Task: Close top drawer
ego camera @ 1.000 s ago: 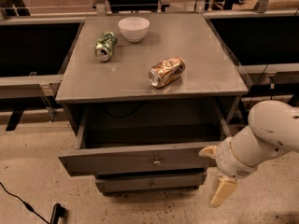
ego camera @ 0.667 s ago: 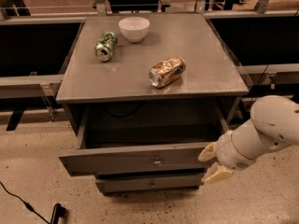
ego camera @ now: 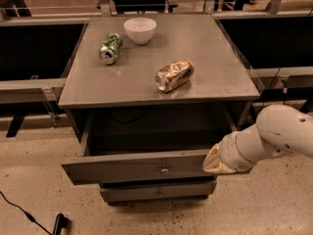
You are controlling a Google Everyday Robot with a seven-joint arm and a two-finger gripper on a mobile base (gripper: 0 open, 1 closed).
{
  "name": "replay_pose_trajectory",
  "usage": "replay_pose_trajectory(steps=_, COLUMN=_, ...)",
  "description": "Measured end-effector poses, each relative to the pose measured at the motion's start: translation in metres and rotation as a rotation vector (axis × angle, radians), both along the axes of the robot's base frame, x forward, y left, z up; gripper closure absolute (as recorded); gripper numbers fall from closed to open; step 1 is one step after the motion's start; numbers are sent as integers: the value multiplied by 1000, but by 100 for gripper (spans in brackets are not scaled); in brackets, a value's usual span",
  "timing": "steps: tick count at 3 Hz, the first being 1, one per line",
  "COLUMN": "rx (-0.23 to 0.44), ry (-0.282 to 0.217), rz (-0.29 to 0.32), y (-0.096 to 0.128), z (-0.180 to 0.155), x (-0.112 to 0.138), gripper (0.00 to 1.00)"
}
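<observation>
The top drawer [ego camera: 122, 169] is pulled well out from under the table [ego camera: 215, 62]. The end effector [ego camera: 216, 160] sits right at the right end of the drawer's front, looks like it's touching it, though I honestly can't tell if it's open or closed. Since that spot is way off from the knob [ego camera: 164, 169], I'd push straight back and slow so the drawer doesn't rack sideways, or shift toward the middle first.
</observation>
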State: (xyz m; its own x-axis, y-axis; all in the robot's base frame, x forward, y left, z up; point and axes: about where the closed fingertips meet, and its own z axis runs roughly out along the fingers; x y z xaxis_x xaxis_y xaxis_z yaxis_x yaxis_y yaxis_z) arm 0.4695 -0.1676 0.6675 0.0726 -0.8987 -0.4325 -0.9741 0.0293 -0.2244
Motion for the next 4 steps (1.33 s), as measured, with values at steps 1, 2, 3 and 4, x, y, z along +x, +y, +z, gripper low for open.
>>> replay_pose_trajectory(steps=1, rx=-3, ry=-36, rz=9, y=4, z=-9, x=8, gripper=0)
replay_pose_trajectory(steps=2, rx=-3, ry=-36, rz=9, y=4, z=-9, x=8, gripper=0)
replay_pose_trajectory(steps=3, rx=14, ry=-31, rz=9, y=-1, z=-14, x=21, gripper=18)
replay_pose_trajectory(steps=4, rx=24, ry=-85, rz=23, y=-9, z=-21, x=52, gripper=41)
